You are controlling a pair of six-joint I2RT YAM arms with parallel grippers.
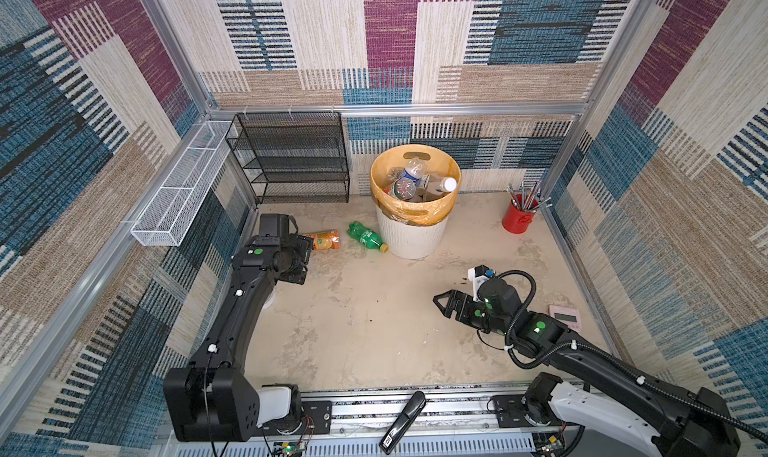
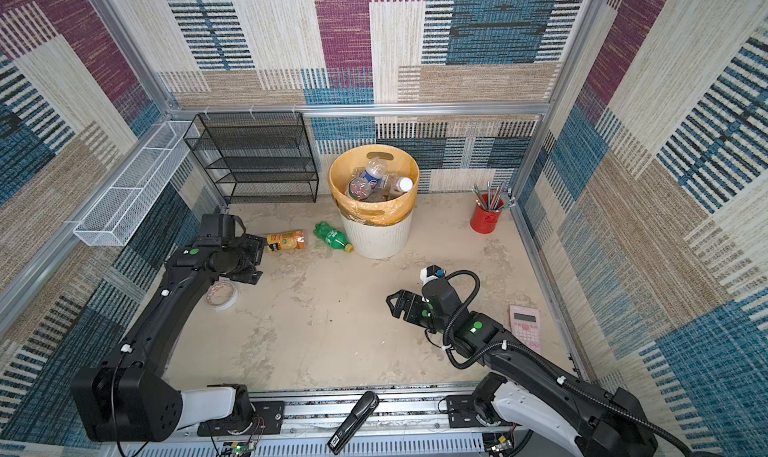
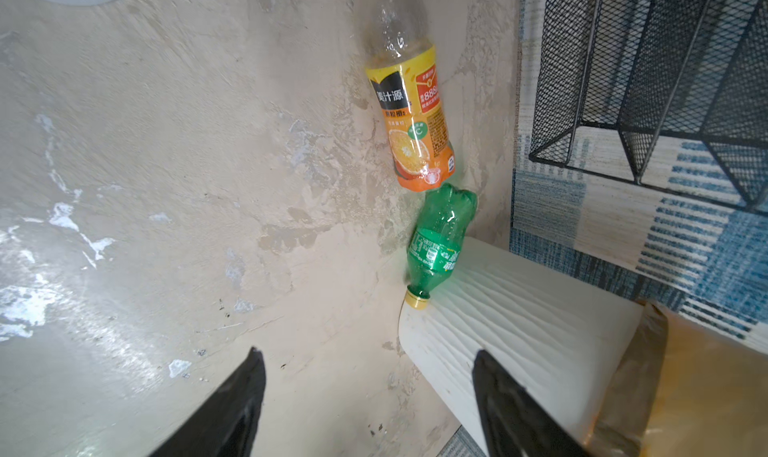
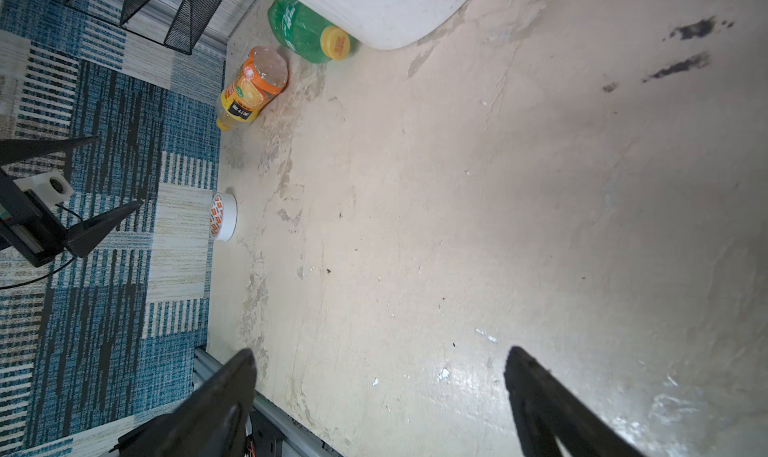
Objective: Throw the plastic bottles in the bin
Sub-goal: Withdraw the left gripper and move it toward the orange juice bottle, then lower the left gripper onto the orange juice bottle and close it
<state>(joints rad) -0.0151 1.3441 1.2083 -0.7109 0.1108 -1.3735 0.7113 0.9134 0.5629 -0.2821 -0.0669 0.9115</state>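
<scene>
Ease spread, empty left claw [image 3: 365, 353] forward over orange bottle [image 1: 325, 240] near far edge of surface [image 1: 374, 330]; straddle label, pinch mid-body. Leave spread, empty right claw [image 4: 379, 351] idle.

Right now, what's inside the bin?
The bin holds a pile of plastic bottles: a clear blue-labelled one, a white-capped one. Whatever lies under that top layer is covered.

bottle [image 1: 327, 240] partly behind left end effector [image 1: 305, 261]

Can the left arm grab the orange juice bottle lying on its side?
Probably yes. The left gripper is open right beside the orange juice bottle, with only bare table between them.
</scene>
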